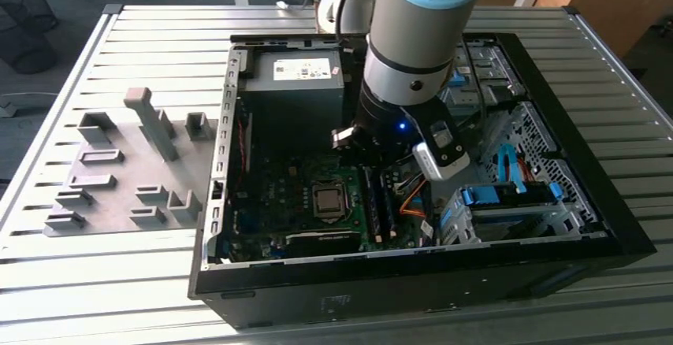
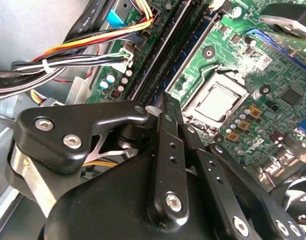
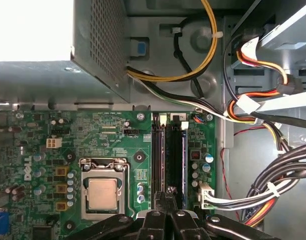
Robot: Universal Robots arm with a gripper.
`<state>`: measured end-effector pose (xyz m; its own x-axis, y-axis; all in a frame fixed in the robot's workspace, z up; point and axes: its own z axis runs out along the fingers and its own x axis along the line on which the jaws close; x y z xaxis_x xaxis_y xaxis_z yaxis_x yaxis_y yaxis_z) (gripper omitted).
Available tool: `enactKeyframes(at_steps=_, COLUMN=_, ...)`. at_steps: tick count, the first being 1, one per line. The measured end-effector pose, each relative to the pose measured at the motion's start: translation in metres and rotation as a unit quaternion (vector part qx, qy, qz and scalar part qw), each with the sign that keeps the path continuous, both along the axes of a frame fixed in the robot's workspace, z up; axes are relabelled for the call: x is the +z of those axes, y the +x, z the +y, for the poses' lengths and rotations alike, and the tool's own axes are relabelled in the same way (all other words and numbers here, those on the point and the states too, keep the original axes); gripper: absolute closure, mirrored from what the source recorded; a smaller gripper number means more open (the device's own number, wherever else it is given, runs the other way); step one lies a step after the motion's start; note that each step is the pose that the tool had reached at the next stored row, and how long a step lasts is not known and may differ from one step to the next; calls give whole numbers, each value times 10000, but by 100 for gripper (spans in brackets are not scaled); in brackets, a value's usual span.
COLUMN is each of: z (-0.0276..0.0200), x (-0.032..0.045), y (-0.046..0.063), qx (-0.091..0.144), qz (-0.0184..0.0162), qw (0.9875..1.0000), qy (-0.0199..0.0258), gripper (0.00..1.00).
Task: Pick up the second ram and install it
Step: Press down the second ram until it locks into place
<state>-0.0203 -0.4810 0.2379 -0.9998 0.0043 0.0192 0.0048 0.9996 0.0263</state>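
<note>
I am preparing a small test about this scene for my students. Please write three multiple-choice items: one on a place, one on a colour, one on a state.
1. Where is the gripper?
A. Over the grey tray outside the case.
B. Inside the computer case, at the memory slots.
C. On the table beside the case.

2. Which colour is the motherboard?
A. Red.
B. Green.
C. White.

3. In what state is the processor?
A. Bare, with no cooler on it.
B. Covered by a fan.
C. Taken out of its socket.

Answers:
1 B: the first wrist view shows the gripper right at the slots, and the exterior view shows the arm reaching into the case.
2 B: the board is green in both wrist views.
3 A: its metal lid shows plainly, seated in the socket.
</note>
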Motion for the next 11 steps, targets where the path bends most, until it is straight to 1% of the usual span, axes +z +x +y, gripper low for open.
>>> enactKeyframes(at_steps=11, z=0, x=-106, y=1, qx=0, qz=0, qw=10000, qy=0, gripper=89)
